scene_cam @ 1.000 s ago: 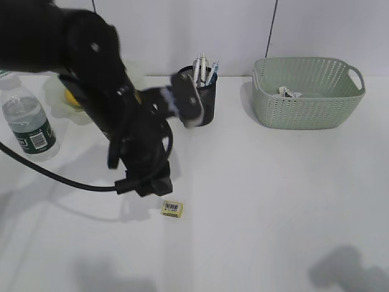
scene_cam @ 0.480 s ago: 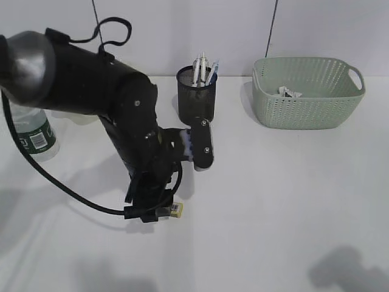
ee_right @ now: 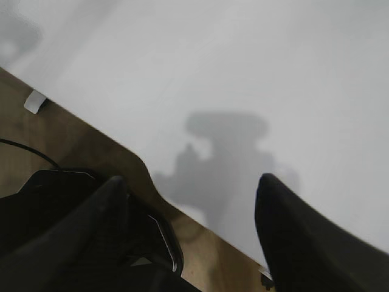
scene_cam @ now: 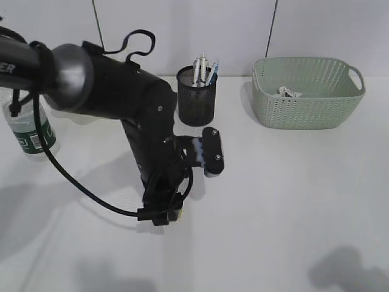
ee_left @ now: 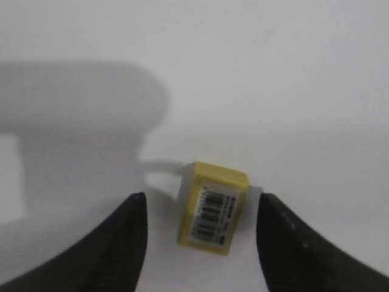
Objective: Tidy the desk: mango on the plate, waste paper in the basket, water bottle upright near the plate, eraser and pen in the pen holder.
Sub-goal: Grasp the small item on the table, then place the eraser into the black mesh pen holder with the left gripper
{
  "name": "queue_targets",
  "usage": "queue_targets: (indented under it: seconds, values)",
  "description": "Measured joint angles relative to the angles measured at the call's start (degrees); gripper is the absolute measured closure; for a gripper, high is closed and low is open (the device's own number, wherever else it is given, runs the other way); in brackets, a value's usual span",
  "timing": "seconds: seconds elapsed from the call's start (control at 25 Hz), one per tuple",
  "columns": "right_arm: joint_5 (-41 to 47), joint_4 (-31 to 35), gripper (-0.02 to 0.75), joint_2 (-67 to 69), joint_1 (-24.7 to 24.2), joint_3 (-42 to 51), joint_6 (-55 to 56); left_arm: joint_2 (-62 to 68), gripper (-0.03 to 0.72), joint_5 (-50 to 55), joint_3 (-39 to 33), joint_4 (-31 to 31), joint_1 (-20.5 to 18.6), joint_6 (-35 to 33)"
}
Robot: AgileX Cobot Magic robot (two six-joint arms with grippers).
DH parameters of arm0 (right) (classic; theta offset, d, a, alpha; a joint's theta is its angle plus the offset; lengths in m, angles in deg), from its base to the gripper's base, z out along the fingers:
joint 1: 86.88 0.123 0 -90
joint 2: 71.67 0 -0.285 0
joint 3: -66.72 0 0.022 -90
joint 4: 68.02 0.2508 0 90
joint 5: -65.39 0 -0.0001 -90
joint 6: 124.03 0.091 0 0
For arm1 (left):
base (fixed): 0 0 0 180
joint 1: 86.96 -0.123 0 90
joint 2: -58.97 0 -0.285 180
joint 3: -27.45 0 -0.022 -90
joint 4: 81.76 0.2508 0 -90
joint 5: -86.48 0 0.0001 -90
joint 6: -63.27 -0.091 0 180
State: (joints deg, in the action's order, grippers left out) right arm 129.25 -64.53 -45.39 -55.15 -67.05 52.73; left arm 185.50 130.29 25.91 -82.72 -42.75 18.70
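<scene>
Left arm is reaching down over the desk (scene_cam: 292, 201) in the exterior view, with the left gripper (ee_left: 200, 228) lowered around the eraser (ee_left: 213, 207). The wrist view is showing the eraser as a small yellow block with a barcode label, lying flat on the white top between the two dark fingers (ee_left: 124, 234). Jaws are standing apart on either side of it, with a gap showing on both sides, so nothing is gripped. In the exterior view only a sliver of the eraser (scene_cam: 174, 214) is peeking out under the gripper tip.

Right gripper (ee_right: 191, 237) is hanging over the desk's near edge, jaws spread wide and holding nothing; a brown floor and a black base are showing below it in its wrist view.

The pen holder (scene_cam: 196, 97) is standing at the back middle of the desk with several pens (scene_cam: 203, 68) sticking up out of it. The basket (scene_cam: 307, 91) is sitting at the back right, well apart from the arm, with the waste paper (scene_cam: 288, 92) lying inside it. The water bottle (scene_cam: 27, 125) is standing upright at the far left, partly hidden behind the arm and its cable. Mango and plate are hidden behind the arm, cannot tell where they are sitting.
</scene>
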Motion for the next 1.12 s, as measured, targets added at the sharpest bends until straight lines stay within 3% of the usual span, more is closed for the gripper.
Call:
queue_targets:
  seconds: [0.28,0.52,0.88,1.12]
  values:
    - [0.00,0.05,0.218,0.00,0.00,0.00,0.00,1.23,0.277,-0.32,0.23,0.00,0.11,0.00]
    - [0.00,0.05,0.218,0.00,0.00,0.00,0.00,1.45,0.483,-0.17,0.49,-0.17,0.28,0.00]
    - [0.00,0.05,0.218,0.00,0.00,0.00,0.00,-1.34,0.484,1.86,1.50,0.17,0.28,2.21]
    - [0.00,0.05,0.218,0.00,0.00,0.00,0.00,-5.19,0.484,1.28,10.77,0.29,-1.37,5.17]
